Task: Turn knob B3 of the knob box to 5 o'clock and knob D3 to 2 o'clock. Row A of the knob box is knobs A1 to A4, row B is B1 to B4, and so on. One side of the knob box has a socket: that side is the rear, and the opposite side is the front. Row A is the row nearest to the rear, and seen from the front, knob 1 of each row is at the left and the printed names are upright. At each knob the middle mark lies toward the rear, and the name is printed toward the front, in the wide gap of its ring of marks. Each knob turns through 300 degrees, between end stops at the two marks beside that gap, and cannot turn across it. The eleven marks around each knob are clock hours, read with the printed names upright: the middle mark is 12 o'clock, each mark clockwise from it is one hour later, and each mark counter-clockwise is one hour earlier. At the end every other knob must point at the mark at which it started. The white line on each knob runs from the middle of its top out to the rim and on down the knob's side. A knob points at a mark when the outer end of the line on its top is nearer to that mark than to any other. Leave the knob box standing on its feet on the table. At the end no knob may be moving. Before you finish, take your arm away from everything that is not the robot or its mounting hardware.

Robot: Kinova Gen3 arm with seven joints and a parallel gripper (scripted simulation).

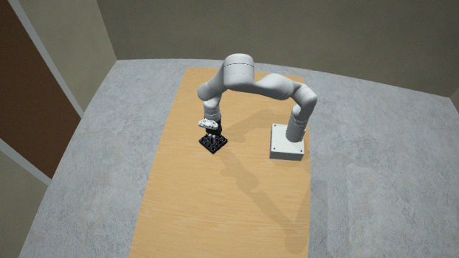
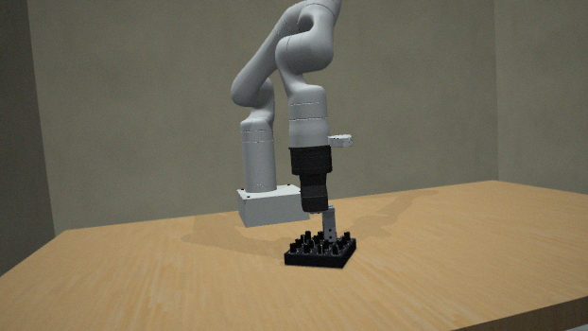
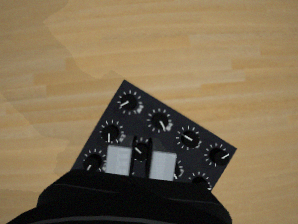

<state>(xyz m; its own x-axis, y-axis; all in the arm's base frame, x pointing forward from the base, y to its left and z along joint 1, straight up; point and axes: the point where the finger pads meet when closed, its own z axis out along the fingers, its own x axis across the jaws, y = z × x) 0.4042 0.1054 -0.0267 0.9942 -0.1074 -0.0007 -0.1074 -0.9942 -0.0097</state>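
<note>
The black knob box point(image 1: 212, 144) stands on its feet on the wooden table, left of the arm's base; it also shows in the exterior view point(image 2: 320, 252). In the wrist view the box point(image 3: 156, 136) lies skewed, with several black knobs and their white lines visible. My gripper point(image 3: 141, 151) points straight down onto the box and is shut on one knob point(image 3: 140, 151) in the second row from the box's far edge. The two grey finger pads sit on either side of that knob. The printed names are too small to read. The nearer rows are hidden under my hand.
The arm's white base block point(image 1: 287, 141) stands on the table to the right of the box. The wooden table top point(image 1: 229, 177) stretches toward the front.
</note>
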